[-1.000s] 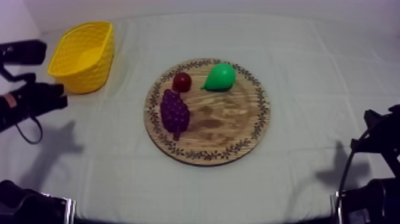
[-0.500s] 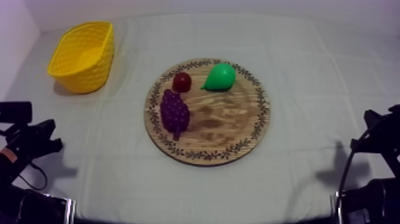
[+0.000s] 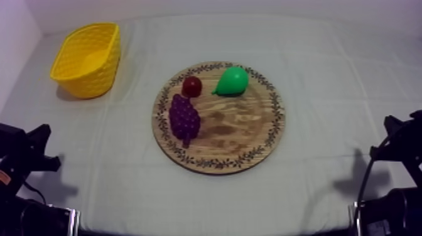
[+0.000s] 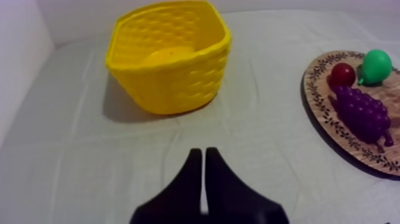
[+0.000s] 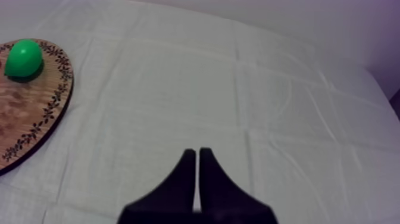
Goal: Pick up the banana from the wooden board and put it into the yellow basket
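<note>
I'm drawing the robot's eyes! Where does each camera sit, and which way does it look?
Top view: above the table, slanting down on yellow basket and wooden board; left arm and right arm at lower edges.
Left wrist view: on the left arm, facing the basket; left gripper shut.
Right wrist view: on the right arm, facing cloth; right gripper shut.
Shared: both wrist views catch the pear.

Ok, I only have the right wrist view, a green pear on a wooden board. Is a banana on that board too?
Observer: No. In the top view the wooden board holds the pear, grapes and a small red fruit.
Operator: Where's the yellow basket?
Observer: The yellow basket stands at the table's far left; something pale yellow inside may be the banana.
Operator: Left gripper?
Observer: The left gripper is shut on nothing, over bare cloth short of the basket.
</note>
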